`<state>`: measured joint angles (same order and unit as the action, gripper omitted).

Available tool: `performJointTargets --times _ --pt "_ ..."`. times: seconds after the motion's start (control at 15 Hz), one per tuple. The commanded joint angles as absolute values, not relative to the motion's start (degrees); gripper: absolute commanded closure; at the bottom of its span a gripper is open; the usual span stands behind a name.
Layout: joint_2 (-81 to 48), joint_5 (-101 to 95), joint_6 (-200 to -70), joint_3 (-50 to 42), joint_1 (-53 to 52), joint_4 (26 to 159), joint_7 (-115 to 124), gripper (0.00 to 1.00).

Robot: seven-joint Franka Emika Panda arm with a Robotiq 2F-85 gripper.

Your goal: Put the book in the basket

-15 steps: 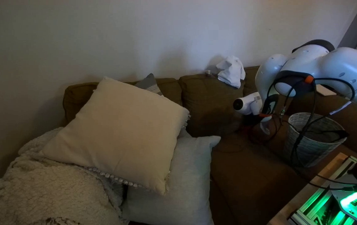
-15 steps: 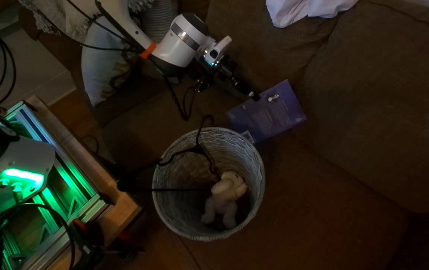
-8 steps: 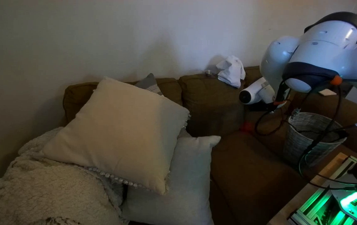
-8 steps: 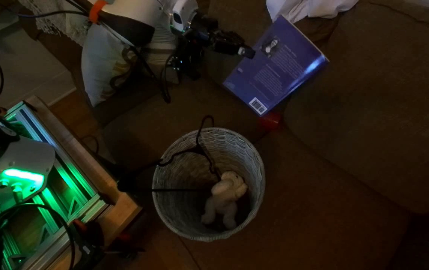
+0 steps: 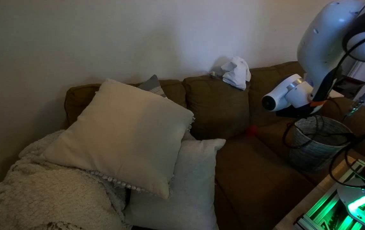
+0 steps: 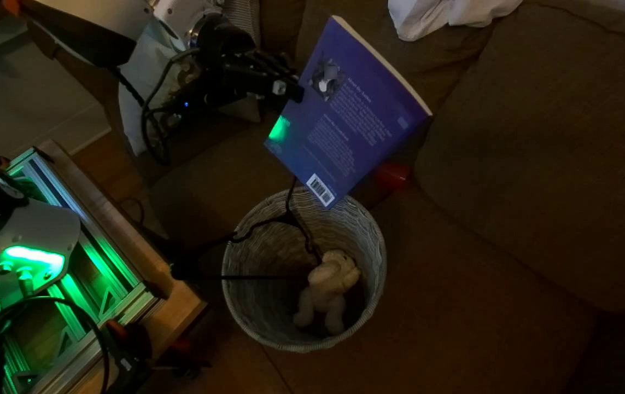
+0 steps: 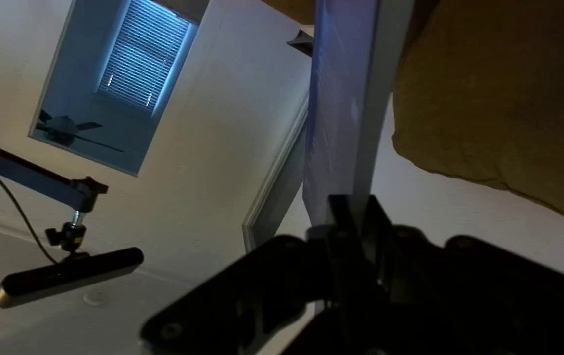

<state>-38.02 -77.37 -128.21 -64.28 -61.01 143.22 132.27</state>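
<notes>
The purple book is held up in the air, tilted, with its back cover and barcode showing in an exterior view. My gripper is shut on the book's edge. In the wrist view the book stands between the two fingertips of the gripper. The round woven basket stands on the sofa seat. The book's barcode corner overlaps the basket's far rim in that view; its height above the rim cannot be told. The basket also shows in an exterior view, where the arm hides the gripper.
A pale teddy lies in the basket. A black hanger reaches over the basket's rim toward the robot's table. A red object lies by the seat back. A white cloth and large cushions are on the sofa.
The gripper has lifted the book from low by the sofa back. The book has come nearer the camera and shifted left, with its lower corner now over the basket's far rim in view.
</notes>
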Motion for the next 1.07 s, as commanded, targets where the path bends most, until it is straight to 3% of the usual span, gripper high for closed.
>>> performJointTargets --times 0.0,0.07,0.13,0.27,0.53,0.6,0.67,0.73,0.8,0.87,1.0 --pt "-28.2 -91.0 -132.0 -76.5 -68.4 155.2 138.2 0.98" --pt "-29.1 -95.6 -135.6 -81.5 -71.9 157.2 140.4 0.98" --pt "-31.1 -100.1 -140.7 -85.6 -73.9 158.3 142.9 0.65" --pt "-30.5 -109.6 -147.4 -92.0 -75.0 158.6 147.1 0.58" --pt "-29.5 -126.5 -150.7 -99.1 -79.4 157.2 155.9 0.27" --pt "-29.9 -129.2 -149.9 -98.7 -81.0 157.1 157.2 0.19" --pt "-22.2 -129.1 -143.5 -100.9 -84.4 157.5 150.3 0.11" --pt "-29.8 -131.3 -148.3 -96.7 -83.3 156.0 156.1 0.04" --pt "-28.3 -131.9 -147.4 -95.0 -84.2 155.5 155.4 0.01" --pt "-29.9 -128.7 -148.2 -97.0 -83.1 156.1 154.1 0.14" --pt "-30.0 -129.1 -148.2 -95.1 -84.6 155.3 154.2 0.01"
